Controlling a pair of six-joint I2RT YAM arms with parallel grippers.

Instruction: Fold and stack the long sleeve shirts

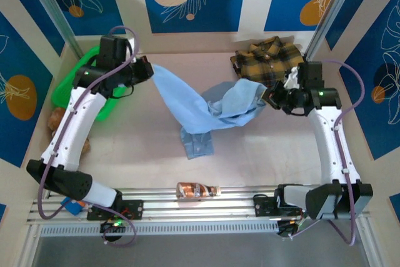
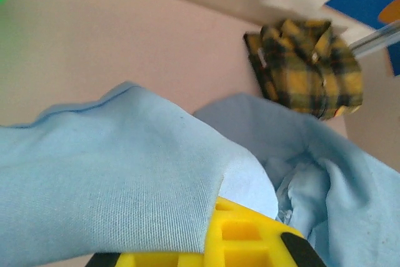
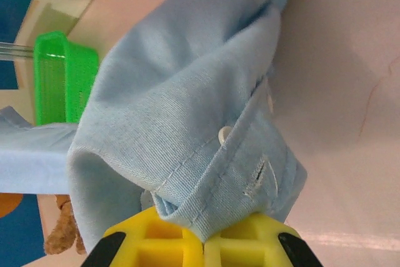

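Observation:
The light blue shirt [image 1: 200,105] hangs stretched between both grippers above the table, with one sleeve [image 1: 196,143] trailing onto the surface. My left gripper [image 1: 149,70] is shut on its left edge; in the left wrist view the cloth [image 2: 125,173] drapes over the yellow fingers [image 2: 244,236]. My right gripper [image 1: 270,98] is shut on the buttoned front edge, and the right wrist view shows that placket [image 3: 237,173] pinched between the yellow fingertips [image 3: 169,239]. The yellow-and-brown plaid shirt [image 1: 265,59] lies folded at the back right, also in the left wrist view [image 2: 309,70].
A green plastic basket [image 1: 67,90] stands at the back left, behind the left arm. A brown stuffed toy [image 1: 56,120] lies by the left wall. A small bottle [image 1: 197,189] rests on the metal rail at the near edge. Patterned walls close in the table.

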